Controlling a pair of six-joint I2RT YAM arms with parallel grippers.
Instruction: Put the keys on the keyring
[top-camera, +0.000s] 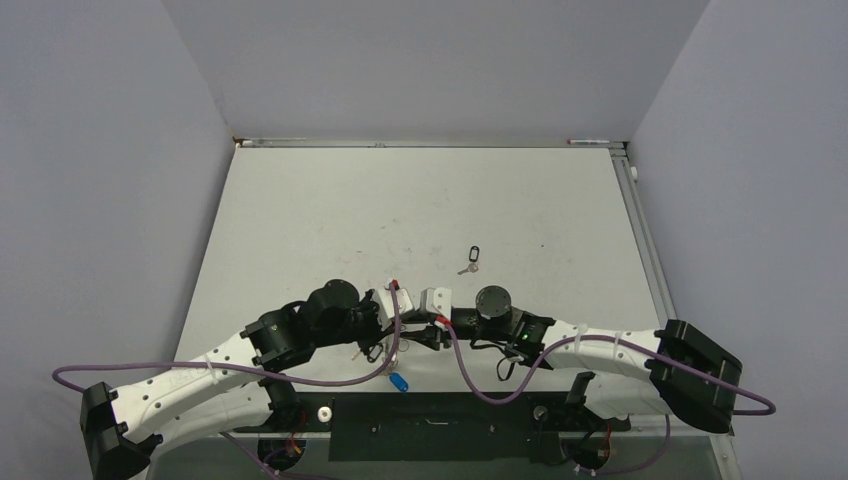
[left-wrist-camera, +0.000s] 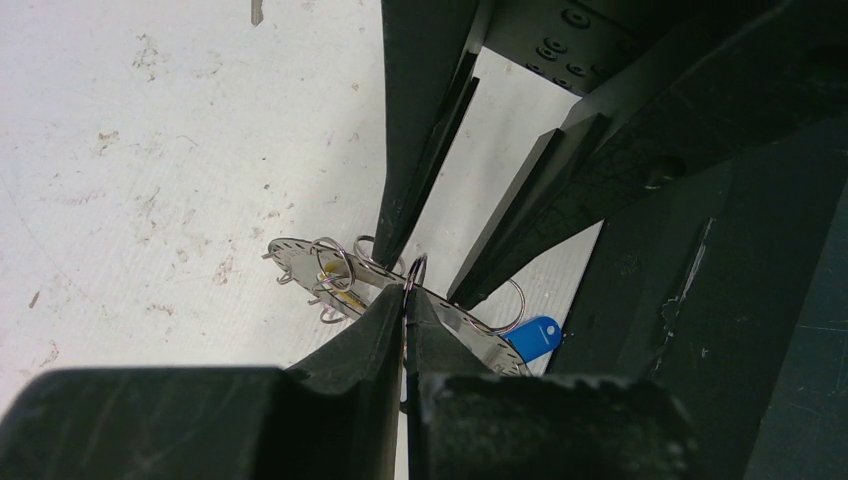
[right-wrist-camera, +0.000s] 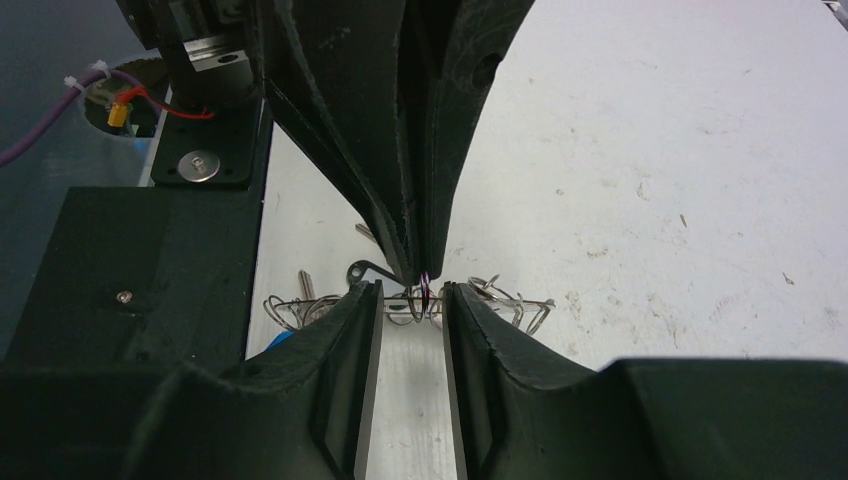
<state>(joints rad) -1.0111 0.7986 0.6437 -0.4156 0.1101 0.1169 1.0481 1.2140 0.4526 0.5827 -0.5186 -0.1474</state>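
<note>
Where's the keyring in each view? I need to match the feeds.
Top external: hidden where left tool meets right tool.
Left wrist: keyring low centre, slanting behind the left tool.
Right wrist: low centre, edge-on, loops either side of the left tool.
Shared landmark: the left tool, shut on one wire loop.
</note>
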